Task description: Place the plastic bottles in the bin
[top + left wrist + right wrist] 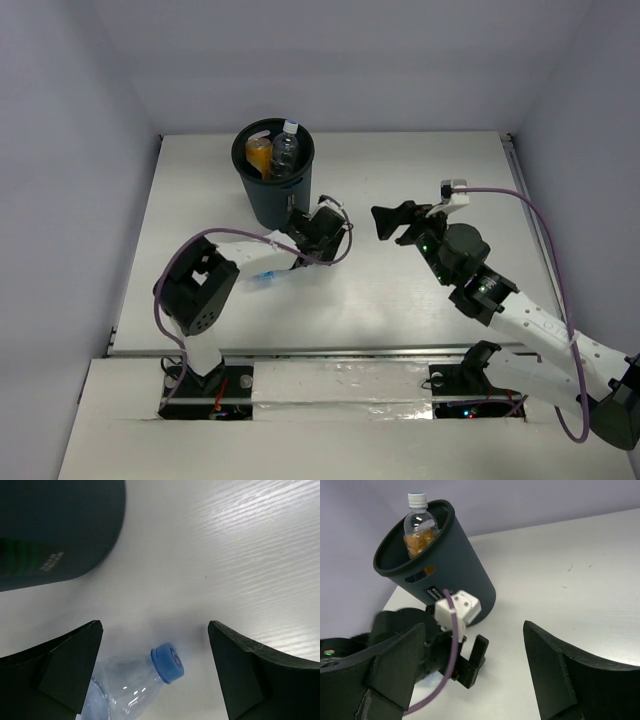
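The dark grey bin (pixel 272 190) stands at the back centre. It holds an orange-filled bottle (pixel 259 157) and a clear bottle with a white cap (pixel 287 150). The bin (pixel 440 575) and the white-capped bottle (pixel 419 522) also show in the right wrist view. A clear bottle with a blue label (pixel 268 277) lies on the table under my left forearm. Its blue cap (pixel 168 663) shows between the open fingers of my left gripper (pixel 155 627), untouched. My left gripper (pixel 335 222) is by the bin's base. My right gripper (pixel 388 225) is open, empty and faces the left one.
The bin's wall (pixel 60 525) fills the upper left of the left wrist view. My left wrist with its white camera block (pixel 457 607) and purple cable lies between the bin and my right gripper (pixel 474 626). White walls enclose the table on three sides.
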Controlling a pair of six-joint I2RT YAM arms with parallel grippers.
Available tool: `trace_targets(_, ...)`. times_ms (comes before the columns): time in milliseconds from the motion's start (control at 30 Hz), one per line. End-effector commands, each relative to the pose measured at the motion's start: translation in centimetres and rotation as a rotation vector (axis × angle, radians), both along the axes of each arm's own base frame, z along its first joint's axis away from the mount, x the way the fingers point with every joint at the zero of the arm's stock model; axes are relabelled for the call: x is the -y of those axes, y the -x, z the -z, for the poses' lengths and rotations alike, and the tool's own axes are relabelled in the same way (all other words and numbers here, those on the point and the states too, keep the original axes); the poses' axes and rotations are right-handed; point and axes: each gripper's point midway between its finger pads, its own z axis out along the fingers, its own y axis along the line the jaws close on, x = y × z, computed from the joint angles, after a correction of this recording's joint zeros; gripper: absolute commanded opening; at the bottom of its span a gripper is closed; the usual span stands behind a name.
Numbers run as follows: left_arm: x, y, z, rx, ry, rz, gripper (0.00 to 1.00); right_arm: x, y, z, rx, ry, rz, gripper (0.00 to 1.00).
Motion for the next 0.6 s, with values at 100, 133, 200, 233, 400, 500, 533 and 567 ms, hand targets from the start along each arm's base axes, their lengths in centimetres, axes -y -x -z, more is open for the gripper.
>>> trace_targets(100,0.7,0.5,-7.7,0.127,0.195,-0.007,0.91,-0.2,0.3,-0.9,0.016,-0.014,-0.027,0.85)
trace_targets(133,0.6,0.8,-8.2,0.136,0.216,-0.013,0.92,-0.3,0.4,-0.9,0.014,-0.012,-0.036,0.85)
trace_targets(200,-0.2,1.6,-8.7,0.136,0.227,-0.021,0.94,-0.4,0.5,-1.0,0.015,-0.013,-0.044,0.85)
trace_targets(233,-0.5,1.9,-8.5,0.126,0.23,-0.037,0.97,-0.4,0.6,-0.9,0.013,-0.012,-0.05,0.85)
trace_targets(400,-3.5,3.7,-5.9,0.038,0.117,-0.14,0.99,-0.3,1.1,-1.7,0.027,-0.024,-0.064,0.86)
trace_targets(500,-4.3,3.8,-4.3,0.013,0.036,-0.15,0.99,-0.2,1.4,-1.8,0.028,-0.025,-0.071,0.86)
trace_targets(533,-4.5,3.7,-4.0,0.013,0.014,-0.15,0.99,-0.3,1.4,-1.8,0.027,-0.023,-0.074,0.86)
trace_targets(567,-4.7,3.6,-3.8,0.018,-0.003,-0.152,0.99,-0.2,1.5,-1.8,0.029,-0.024,-0.076,0.86)
